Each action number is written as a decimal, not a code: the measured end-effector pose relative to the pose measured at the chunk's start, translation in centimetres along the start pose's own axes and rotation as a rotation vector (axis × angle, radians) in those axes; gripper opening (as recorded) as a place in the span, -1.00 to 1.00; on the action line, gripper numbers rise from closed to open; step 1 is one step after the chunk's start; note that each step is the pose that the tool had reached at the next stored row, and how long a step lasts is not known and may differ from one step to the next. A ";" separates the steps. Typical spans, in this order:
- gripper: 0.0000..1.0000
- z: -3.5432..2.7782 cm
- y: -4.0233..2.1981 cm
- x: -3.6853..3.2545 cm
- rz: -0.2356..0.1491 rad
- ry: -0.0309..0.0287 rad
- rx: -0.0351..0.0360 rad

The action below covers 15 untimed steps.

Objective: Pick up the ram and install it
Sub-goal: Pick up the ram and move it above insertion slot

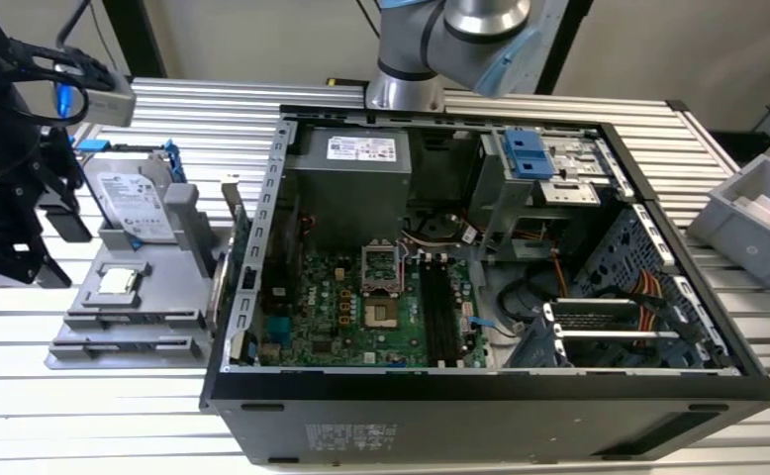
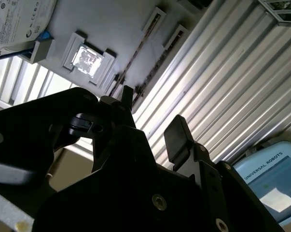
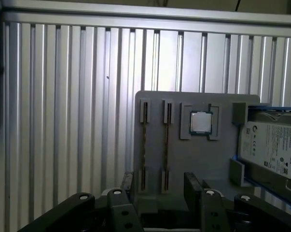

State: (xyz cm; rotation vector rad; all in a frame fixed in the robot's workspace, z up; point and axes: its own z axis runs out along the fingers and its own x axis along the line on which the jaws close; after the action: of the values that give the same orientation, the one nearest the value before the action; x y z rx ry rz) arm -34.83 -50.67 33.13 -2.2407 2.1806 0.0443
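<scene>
Two ram sticks stand on edge in slots of the grey holder (image 3: 184,159); I see them edge-on as thin lines, ram (image 3: 144,145) and a second one (image 3: 167,145). In the exterior view the ram (image 1: 135,319) lies at the holder's near end. My black gripper (image 3: 159,188) hangs above that end of the holder, open, with nothing between its fingers (image 3: 193,186) and apart from the sticks. The gripper (image 1: 36,247) is at the exterior view's left, raised over the table. In the second wrist view the gripper (image 2: 152,116) is open too. Long black motherboard slots (image 1: 438,307) lie inside the open computer case (image 1: 246,297).
On the same holder sit a silver hard drive in a blue frame (image 1: 135,203) and a small square processor chip (image 1: 119,282). A grey bin (image 1: 755,233) with an orange item stands at the exterior view's right. The slatted metal table (image 1: 95,416) runs under everything.
</scene>
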 end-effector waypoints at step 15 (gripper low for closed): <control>1.00 0.92 -0.01 -0.01 0.000 0.0011 0.0000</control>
State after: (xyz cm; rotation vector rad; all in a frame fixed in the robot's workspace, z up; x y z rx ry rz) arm -34.83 -50.63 32.21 -2.2413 2.1812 0.0431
